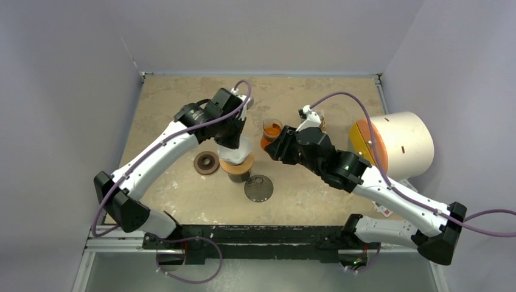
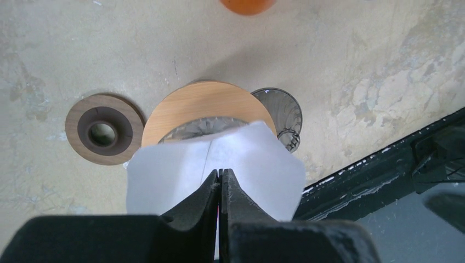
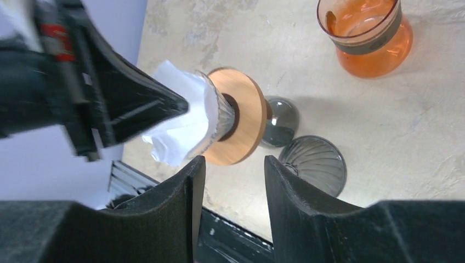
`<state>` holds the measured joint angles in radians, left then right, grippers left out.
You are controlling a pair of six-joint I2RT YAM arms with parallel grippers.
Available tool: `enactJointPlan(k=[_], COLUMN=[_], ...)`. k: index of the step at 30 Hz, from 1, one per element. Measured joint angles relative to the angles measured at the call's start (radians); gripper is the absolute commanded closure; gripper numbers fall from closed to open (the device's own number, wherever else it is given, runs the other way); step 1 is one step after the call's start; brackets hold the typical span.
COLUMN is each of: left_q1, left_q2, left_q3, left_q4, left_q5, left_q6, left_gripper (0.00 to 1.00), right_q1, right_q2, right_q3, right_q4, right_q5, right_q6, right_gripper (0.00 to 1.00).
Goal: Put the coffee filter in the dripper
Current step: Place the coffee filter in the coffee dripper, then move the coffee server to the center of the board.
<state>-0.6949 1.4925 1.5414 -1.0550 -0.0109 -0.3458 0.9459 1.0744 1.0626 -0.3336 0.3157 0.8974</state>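
Left claw [image 2: 220, 174] shut at the paper filter [image 2: 263, 164] partway in the dripper [image 2: 203, 104]; right claw [image 3: 234, 164] spread.

A beige, mottled, stone-like worktop [image 1: 170, 109] is lying flat in the middle, showing paler and darker patches. Three plain, pale lavender-grey walls are closing it in: the left wall [image 1: 61, 91], the back wall [image 1: 261, 30] and the right wall [image 1: 462, 61]. A black metal rail [image 1: 261, 234] is running along the near edge. Beyond it, a smooth grey surface [image 1: 274, 277] is showing. Soft, even light is filling the space, giving only faint shadows.
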Motion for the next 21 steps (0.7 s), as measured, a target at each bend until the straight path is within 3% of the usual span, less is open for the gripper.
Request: enactJointPlan(k=[3,7,21], left_q1=[0.0,0.0,0.0], left_q2=[-0.05,-0.15,-0.555], left_q3=[0.006,0.003,-0.274], left_q4=[-0.007,0.004,0.234], left_q5=[0.013,0.041,0.076], left_q6=[0.016,0.029,0.079], left_gripper=[1.0,1.0,1.0], right_q1=[0.0,0.0,-0.004], right_q2=[-0.005,-0.006,0.006], right_q3=[-0.02,-0.055,-0.299], right_q4=[-0.001,0.007,0.249], right_q5=[-0.031,-0.081,-0.319], right_q6=[-0.051,-0.105,-0.036], right_gripper=[0.69,1.0,1.0])
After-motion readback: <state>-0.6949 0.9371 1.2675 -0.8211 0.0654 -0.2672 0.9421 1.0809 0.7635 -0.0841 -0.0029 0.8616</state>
